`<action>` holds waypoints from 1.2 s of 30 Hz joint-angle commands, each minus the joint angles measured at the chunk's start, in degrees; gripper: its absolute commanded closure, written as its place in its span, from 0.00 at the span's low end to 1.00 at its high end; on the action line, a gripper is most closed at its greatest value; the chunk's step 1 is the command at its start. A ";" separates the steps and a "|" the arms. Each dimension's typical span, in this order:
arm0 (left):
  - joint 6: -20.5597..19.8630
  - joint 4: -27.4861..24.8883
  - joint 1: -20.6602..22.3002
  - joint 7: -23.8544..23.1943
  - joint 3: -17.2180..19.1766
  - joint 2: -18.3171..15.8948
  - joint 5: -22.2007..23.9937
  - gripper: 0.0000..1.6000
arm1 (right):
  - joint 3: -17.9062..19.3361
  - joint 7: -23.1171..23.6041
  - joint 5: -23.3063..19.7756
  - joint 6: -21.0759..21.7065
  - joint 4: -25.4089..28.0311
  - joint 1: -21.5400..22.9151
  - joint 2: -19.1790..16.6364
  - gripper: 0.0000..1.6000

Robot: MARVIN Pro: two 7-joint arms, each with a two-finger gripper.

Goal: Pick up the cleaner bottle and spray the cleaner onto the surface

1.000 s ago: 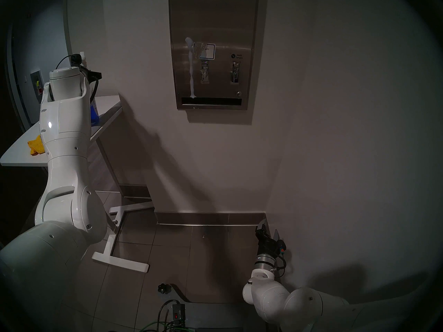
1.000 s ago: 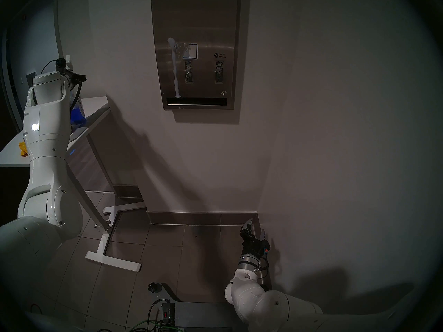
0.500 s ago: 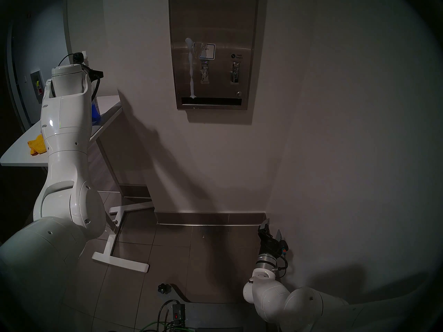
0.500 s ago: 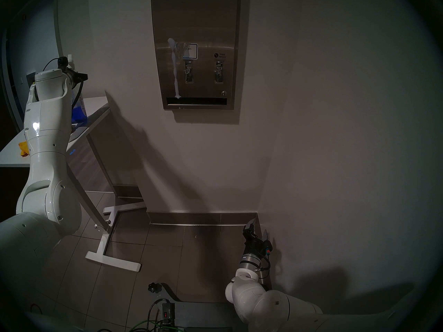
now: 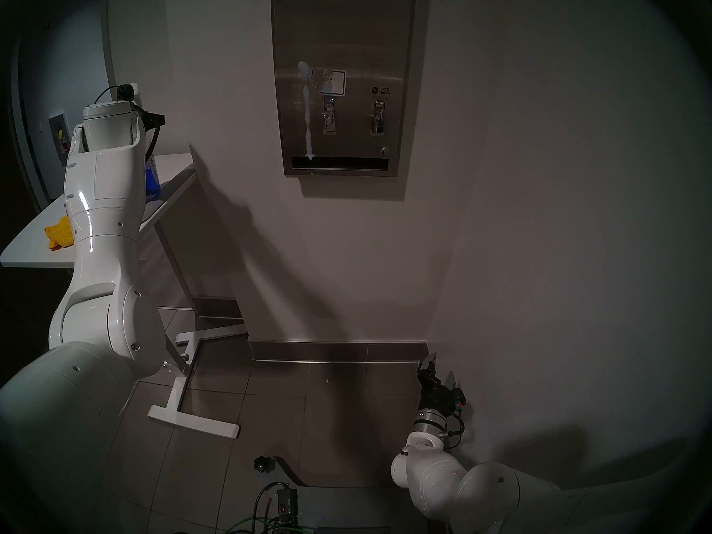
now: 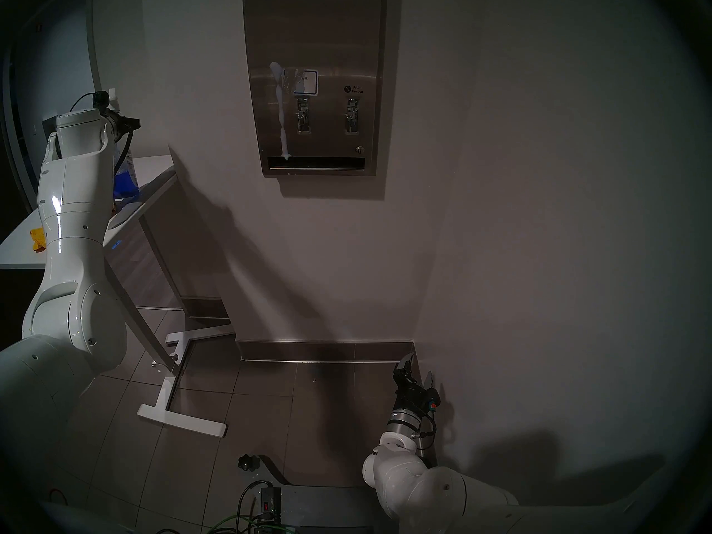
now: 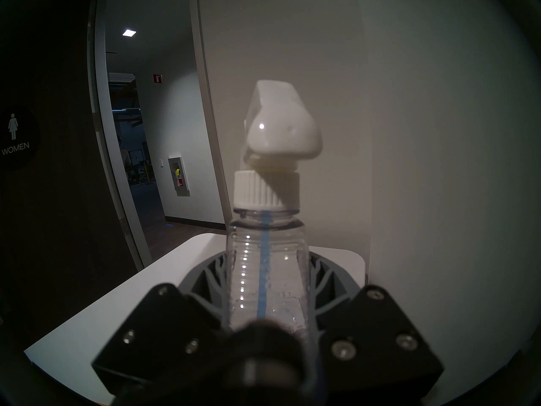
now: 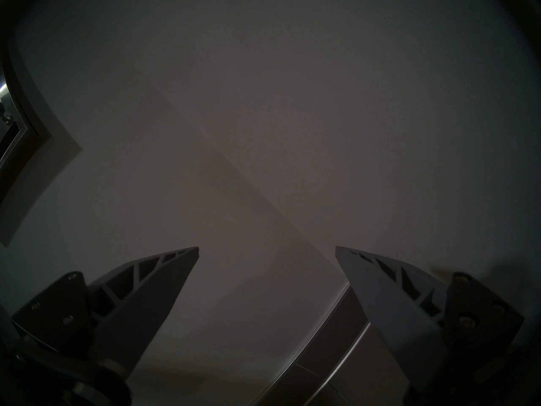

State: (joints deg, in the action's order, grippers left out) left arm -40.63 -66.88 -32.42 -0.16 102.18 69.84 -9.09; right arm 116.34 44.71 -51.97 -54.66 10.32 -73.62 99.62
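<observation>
- Dim room, off-white wall (image 5: 539, 213) filling most of the head view, brown floor tiles (image 5: 308, 425) along the bottom.
- High at the top centre hangs the steel dispenser panel (image 5: 362, 28), with two knobs side by side and a dark slot (image 5: 339, 163) along its lower edge.
- White foam streak (image 5: 307, 113) runs down the panel's left part, from beside the white sticker (image 5: 337, 82) to the slot.
- Over at the left edge, the white desk (image 5: 34, 244) carries a yellow cloth (image 5: 57, 232), partly hidden behind the left arm.
- Left claw (image 7: 268, 294) is clamped tight on the spray bottle (image 7: 268, 264), its grey fingers (image 7: 325, 282) hugging the clear neck on both sides.
- From the wrist camera the bottle stands upright, centre frame, white trigger head (image 7: 281, 127) on top, desk behind it and an open doorway at left.
- In the head view the bottle's blue liquid (image 5: 152, 180) peeks out just right of the left arm, above the desk at upper left.
- Whether its base touches the desk, I cannot tell.
- Right claw (image 5: 441, 369) sits low at lower right, close to the wall corner, fingers spread wide and holding nothing.
</observation>
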 commanded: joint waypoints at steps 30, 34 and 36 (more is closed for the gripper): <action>1.73 4.11 8.41 0.01 -0.69 -3.45 -0.03 1.00 | 1.31 1.49 -1.19 -0.34 1.01 0.52 -0.11 0.00; 1.79 4.85 8.84 -0.01 -0.87 -3.65 -0.04 1.00 | 1.48 1.58 -1.33 -0.34 0.96 0.53 -0.19 0.00; 1.82 5.15 9.00 -0.02 -0.95 -3.75 -0.05 1.00 | 1.53 1.60 -1.38 -0.34 0.93 0.50 -0.16 0.00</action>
State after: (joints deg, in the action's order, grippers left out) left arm -40.63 -59.99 -28.64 -0.21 101.29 67.36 -9.11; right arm 118.01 45.50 -53.49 -54.69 10.32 -73.77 99.61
